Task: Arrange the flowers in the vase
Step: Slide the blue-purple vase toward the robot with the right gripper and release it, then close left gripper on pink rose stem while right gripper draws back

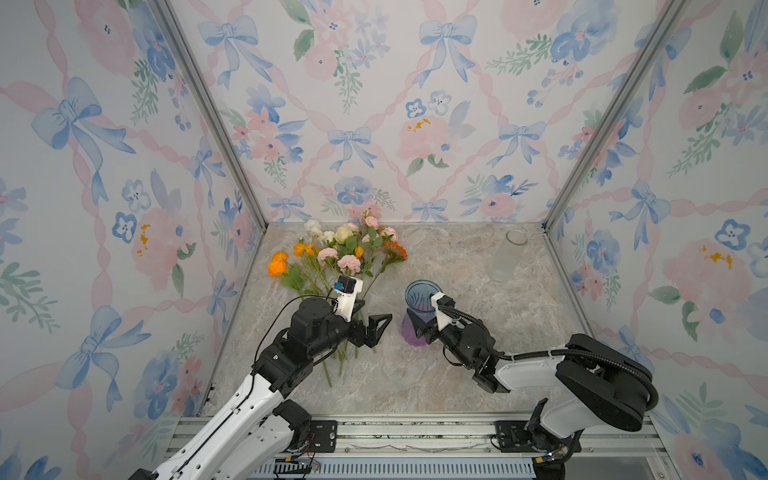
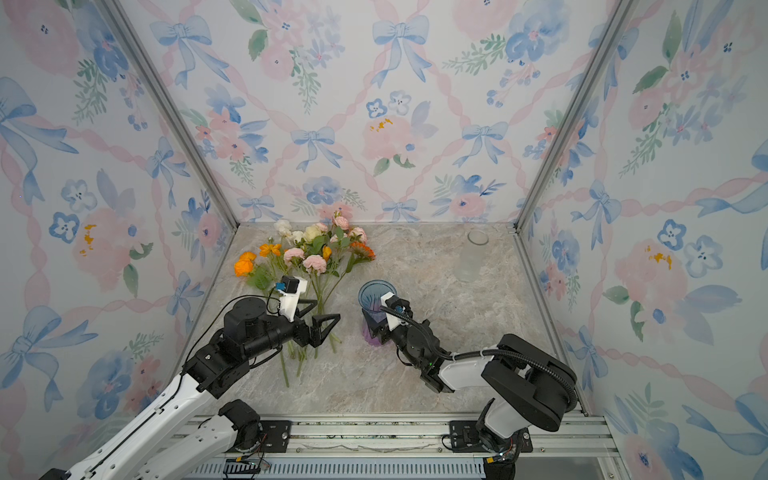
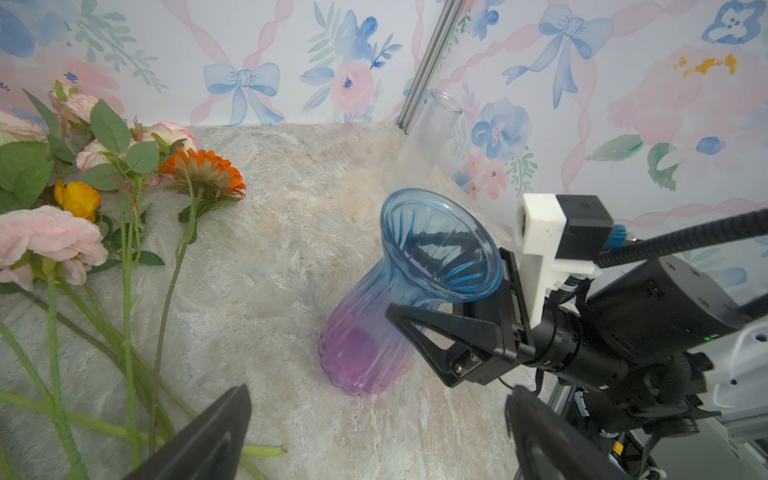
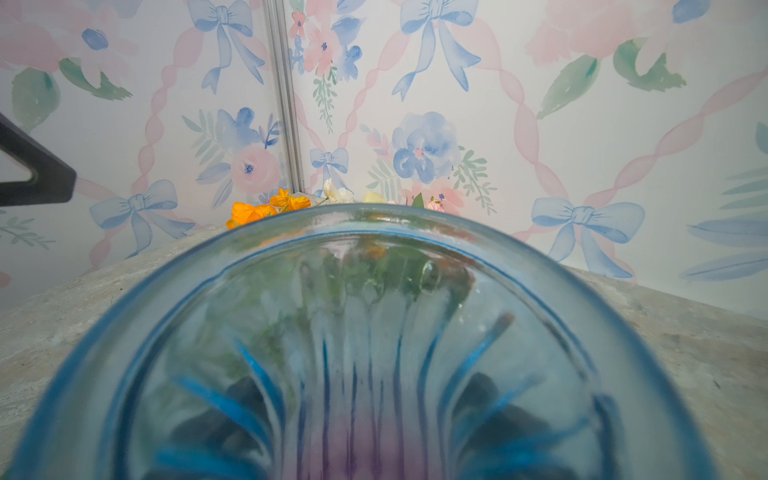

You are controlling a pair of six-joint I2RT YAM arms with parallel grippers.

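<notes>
Stem ends lie nearest, low and left of centre in both top views, fanned out flat on the marble-look tabletop. Just above them hangs the left gripper, its jaws spread wide with nothing between them. To its right, at about the same depth, the right gripper reaches in from the lower right. Its jaws straddle the narrow waist of the vase, a ribbed glass piece that shades from blue at the flared mouth to purple at the base. The left wrist view shows one finger close against the glass, but I cannot tell whether the jaws are pinching the vase or standing slack around it. The vase stands on its base near the middle of the frame, and the right wrist view, looking down into its mouth, shows no stem inside. Farther back and to the left, the flowers lie as one loose bunch of pink, orange, white and cream heads pointing toward the rear wall. Farthest off, in the upper right corner of the tabletop, a clear glass bottle stands well apart from everything. By my judgement the arranging proper has not begun. The vase is placed within reach of both arms, and every flower is left to lift and insert.
</notes>
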